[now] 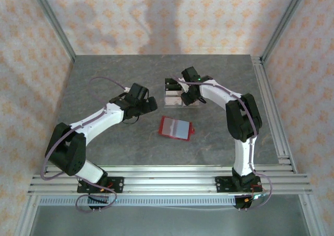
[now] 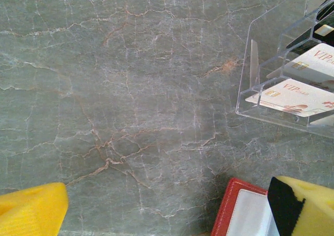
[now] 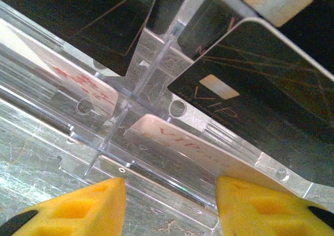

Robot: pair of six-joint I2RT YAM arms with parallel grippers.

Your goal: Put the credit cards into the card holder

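R arm bent fwd over the clear stand (image 1: 175,98); my R gripper (image 3: 171,204) has jaws apart astride a pale credit card (image 3: 180,143). L gripper (image 2: 167,211) gapes wide, hovering nr the red card holder (image 1: 176,127), which lies flat mid grey marble table (image 1: 104,74). Patterned walls (image 1: 156,16).

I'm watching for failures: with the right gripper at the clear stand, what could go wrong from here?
The right gripper is lined up on a pale card inside the clear stand; closing could pinch the stand's wall and drag it.
Black cards sit just behind; one might get nudged.
The red wallet lies loose, the open left gripper not holding it, so it may slide during insertion.
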